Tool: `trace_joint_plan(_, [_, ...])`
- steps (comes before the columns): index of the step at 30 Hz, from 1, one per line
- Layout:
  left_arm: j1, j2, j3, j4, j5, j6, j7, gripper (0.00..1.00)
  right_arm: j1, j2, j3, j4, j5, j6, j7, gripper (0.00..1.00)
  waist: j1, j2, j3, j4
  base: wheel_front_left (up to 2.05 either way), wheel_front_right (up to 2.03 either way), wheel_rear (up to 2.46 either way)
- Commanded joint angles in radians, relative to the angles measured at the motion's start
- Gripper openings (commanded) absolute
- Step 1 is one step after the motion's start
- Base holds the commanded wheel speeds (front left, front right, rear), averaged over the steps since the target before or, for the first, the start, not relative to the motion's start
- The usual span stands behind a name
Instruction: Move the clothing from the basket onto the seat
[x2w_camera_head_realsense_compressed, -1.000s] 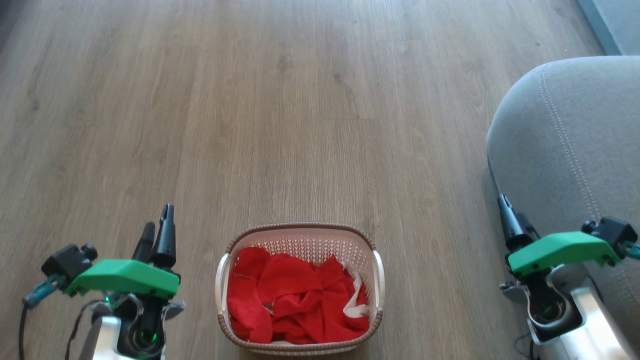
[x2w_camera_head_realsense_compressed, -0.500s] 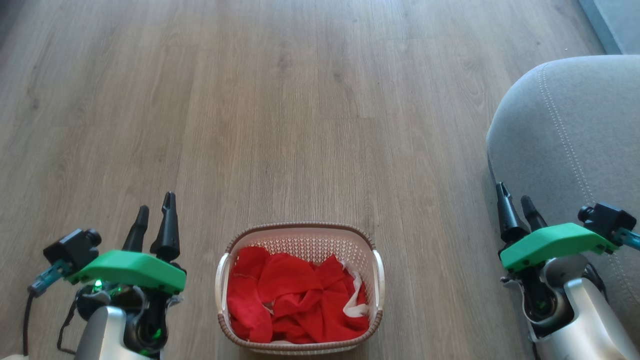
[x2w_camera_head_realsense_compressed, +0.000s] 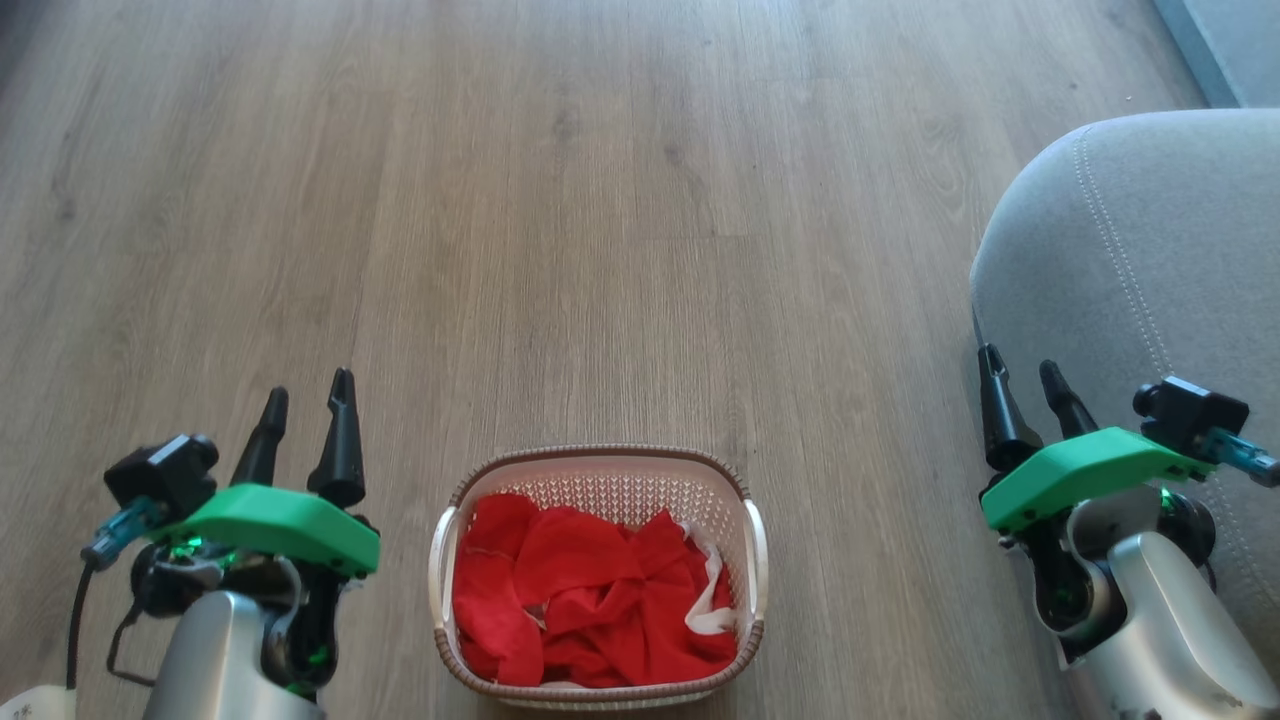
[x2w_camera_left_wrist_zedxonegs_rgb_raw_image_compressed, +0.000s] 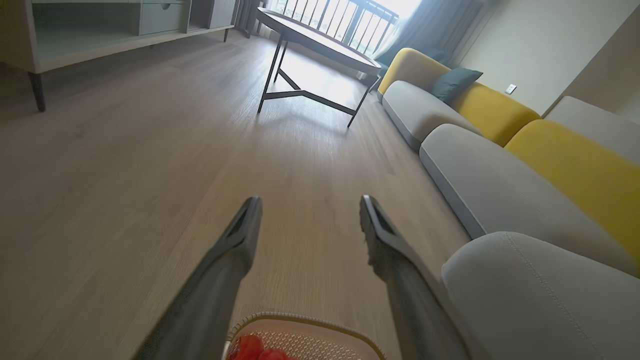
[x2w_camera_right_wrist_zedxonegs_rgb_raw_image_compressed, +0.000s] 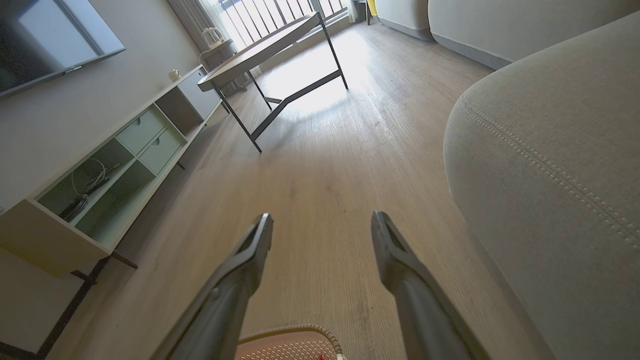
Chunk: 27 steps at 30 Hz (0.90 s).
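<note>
The cream basket (x2w_camera_head_realsense_compressed: 752, 545) with a brown rim stands on the wood floor at the bottom middle of the head view. Red clothing (x2w_camera_head_realsense_compressed: 590, 600) with a white strip fills it. The grey seat (x2w_camera_head_realsense_compressed: 1150, 250) rises at the right. My left gripper (x2w_camera_head_realsense_compressed: 305, 390) hangs open to the left of the basket, with nothing between its fingers. My right gripper (x2w_camera_head_realsense_compressed: 1020, 365) is open beside the seat's rounded corner, also holding nothing. The left wrist view shows the left gripper (x2w_camera_left_wrist_zedxonegs_rgb_raw_image_compressed: 310, 205), the basket rim (x2w_camera_left_wrist_zedxonegs_rgb_raw_image_compressed: 300, 320), a bit of clothing (x2w_camera_left_wrist_zedxonegs_rgb_raw_image_compressed: 255, 350) and the seat (x2w_camera_left_wrist_zedxonegs_rgb_raw_image_compressed: 540, 300). The right wrist view shows the right gripper (x2w_camera_right_wrist_zedxonegs_rgb_raw_image_compressed: 322, 220), the basket rim (x2w_camera_right_wrist_zedxonegs_rgb_raw_image_compressed: 295, 331) and the seat (x2w_camera_right_wrist_zedxonegs_rgb_raw_image_compressed: 550, 150).
Bare wood floor (x2w_camera_head_realsense_compressed: 600, 220) stretches ahead of the basket. A metal-legged coffee table (x2w_camera_left_wrist_zedxonegs_rgb_raw_image_compressed: 320, 45) stands farther off, with a grey and yellow sofa (x2w_camera_left_wrist_zedxonegs_rgb_raw_image_compressed: 475, 125) along the right. A low TV cabinet (x2w_camera_right_wrist_zedxonegs_rgb_raw_image_compressed: 115, 165) lines the left wall.
Both grippers have risen and moved forward. The left one's fingers now show side by side, apart, and both fingers of the right one now show. Basket and clothing have not moved.
</note>
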<state>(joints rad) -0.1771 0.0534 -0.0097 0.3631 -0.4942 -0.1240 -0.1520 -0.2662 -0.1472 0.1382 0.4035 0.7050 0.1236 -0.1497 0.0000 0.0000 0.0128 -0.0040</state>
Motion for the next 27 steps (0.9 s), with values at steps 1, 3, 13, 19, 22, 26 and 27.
trace_joint_plan(1, [-0.075,0.008,0.034,-0.030,0.045,-0.001,-0.017,1.00,-0.070,-0.022,0.024,-0.026,-0.035,0.005,-0.019,1.00,0.0000,0.0000,0.002,0.000,0.00,0.00,0.00])
trace_joint_plan(3, [-0.079,0.007,0.037,-0.027,0.073,0.001,-0.023,1.00,-0.077,-0.024,0.033,-0.023,-0.055,0.005,-0.025,1.00,0.0000,0.0000,0.003,0.000,0.00,0.00,0.00])
trace_joint_plan(13, [-0.098,0.002,0.045,-0.018,0.189,0.009,-0.049,1.00,-0.106,-0.040,0.068,-0.005,-0.140,0.006,-0.052,1.00,0.0000,0.0000,0.006,0.001,0.00,0.00,0.00])
trace_joint_plan(19, [-0.110,0.000,0.045,-0.014,0.262,0.008,-0.067,1.00,-0.124,-0.048,0.090,0.006,-0.200,0.006,-0.069,1.00,0.0000,0.0000,0.008,0.000,0.00,0.00,0.00])
trace_joint_plan(22, [-0.117,-0.001,0.044,-0.009,0.296,0.007,-0.076,1.00,-0.133,-0.050,0.099,0.011,-0.231,0.006,-0.078,1.00,0.0000,0.0000,0.009,-0.002,0.00,0.00,0.00])
trace_joint_plan(26, [-0.129,-0.001,0.046,-0.004,0.343,0.005,-0.088,1.00,-0.147,-0.053,0.108,0.017,-0.270,0.007,-0.090,1.00,0.0000,0.0000,0.011,-0.004,0.00,0.00,0.00])
trace_joint_plan(27, [-0.131,-0.001,0.048,-0.003,0.355,0.005,-0.091,1.00,-0.151,-0.054,0.110,0.018,-0.279,0.007,-0.093,1.00,0.0000,0.0000,0.012,-0.005,0.00,0.00,0.00])
